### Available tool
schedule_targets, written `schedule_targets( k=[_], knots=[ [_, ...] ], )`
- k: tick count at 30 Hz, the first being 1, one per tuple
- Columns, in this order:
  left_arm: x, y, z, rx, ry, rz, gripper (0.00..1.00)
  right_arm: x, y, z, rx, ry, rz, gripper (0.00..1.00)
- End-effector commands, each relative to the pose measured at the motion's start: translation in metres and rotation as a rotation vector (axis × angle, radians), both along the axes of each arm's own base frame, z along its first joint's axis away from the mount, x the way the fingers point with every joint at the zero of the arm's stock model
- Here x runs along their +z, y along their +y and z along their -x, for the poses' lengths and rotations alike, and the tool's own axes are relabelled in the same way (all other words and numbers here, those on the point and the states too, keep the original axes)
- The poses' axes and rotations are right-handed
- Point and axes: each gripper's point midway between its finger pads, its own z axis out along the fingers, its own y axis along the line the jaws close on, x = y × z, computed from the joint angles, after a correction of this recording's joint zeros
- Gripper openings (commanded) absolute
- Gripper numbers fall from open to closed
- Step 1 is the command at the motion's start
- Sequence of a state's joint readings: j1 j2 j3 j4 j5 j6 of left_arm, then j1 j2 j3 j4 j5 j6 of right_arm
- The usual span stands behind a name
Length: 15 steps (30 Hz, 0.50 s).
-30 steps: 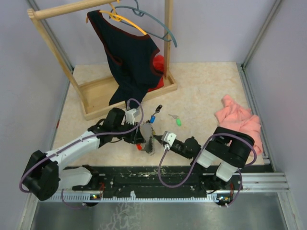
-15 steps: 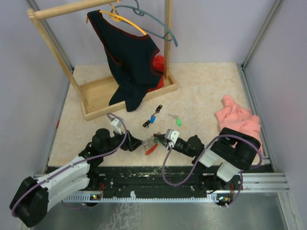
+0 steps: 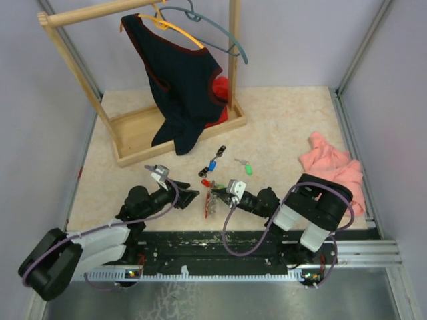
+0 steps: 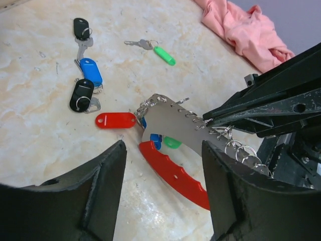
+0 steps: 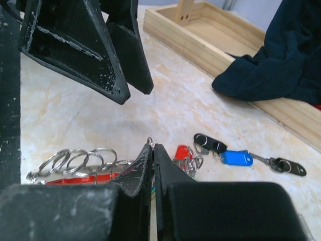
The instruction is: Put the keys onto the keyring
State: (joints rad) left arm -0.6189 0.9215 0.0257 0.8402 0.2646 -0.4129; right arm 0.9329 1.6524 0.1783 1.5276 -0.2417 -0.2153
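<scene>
The keyring [image 4: 175,176], an oval loop with a red side and a grey metal side carrying several small split rings, is held up off the table just ahead of my left gripper [image 4: 164,150]. That gripper is open with nothing in it. My right gripper [image 5: 153,146] is shut on the keyring's grey metal side [image 3: 211,201]. Blue and green key heads show inside the loop. A red key [image 4: 115,120] lies at the keyring's far end. Loose on the table beyond it are a blue key [image 4: 91,72], two black ones [image 4: 82,94] and a green one [image 4: 164,55].
A wooden clothes rack [image 3: 137,133] with a dark garment [image 3: 180,80] and hangers stands at the back left. A pink cloth [image 3: 333,170] lies at the right edge. The two grippers [image 3: 189,198] nearly face each other near the front rail.
My left gripper has let go at the keyring, opened, and its arm has drawn back to the left. The right gripper has stayed shut on the keyring.
</scene>
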Motion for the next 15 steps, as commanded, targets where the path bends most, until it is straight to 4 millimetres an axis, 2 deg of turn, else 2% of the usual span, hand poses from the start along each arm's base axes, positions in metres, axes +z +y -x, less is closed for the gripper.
schedule_targets(
  k=[1,6,11,15],
  knots=[
    [0.018,-0.014,-0.005,-0.078,-0.137,-0.006,0.64,0.019,0.003,-0.006,-0.013,-0.025,-0.089,0.00],
    [0.011,-0.029,0.002,-0.196,-0.169,-0.036,0.64,0.013,0.000,-0.006,-0.024,0.003,-0.104,0.00],
    [0.006,-0.032,0.009,-0.251,-0.275,-0.058,0.67,0.009,0.001,-0.005,-0.015,0.016,-0.098,0.00],
    [0.008,-0.032,0.017,-0.292,-0.396,-0.061,0.66,0.010,0.002,-0.005,-0.014,0.015,-0.102,0.00]
  ],
)
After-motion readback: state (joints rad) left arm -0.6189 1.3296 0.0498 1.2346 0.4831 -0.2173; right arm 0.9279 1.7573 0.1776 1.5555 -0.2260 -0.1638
